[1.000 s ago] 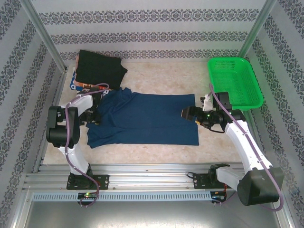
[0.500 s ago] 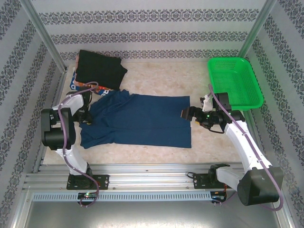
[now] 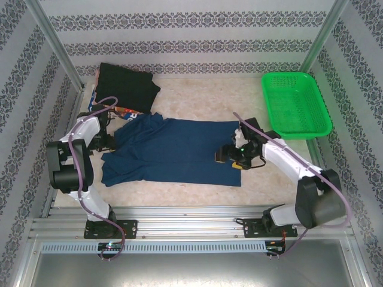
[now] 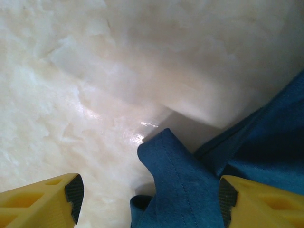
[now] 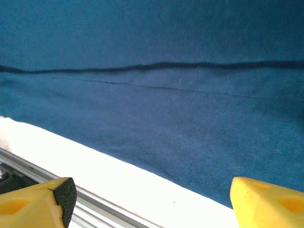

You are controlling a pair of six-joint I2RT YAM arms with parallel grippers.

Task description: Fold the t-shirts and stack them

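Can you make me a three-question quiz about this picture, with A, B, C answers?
1. Where is the green basket? A) far right of the table B) far left C) near middle
2. What colour is the shirt lying flat in the middle? A) red B) dark blue C) white
3. The right gripper is: A) open B) shut on the shirt C) shut on the basket
Answers: 1 A, it sits at the table's far right. 2 B, the spread cloth is dark blue. 3 A, its yellow fingers stand wide apart.
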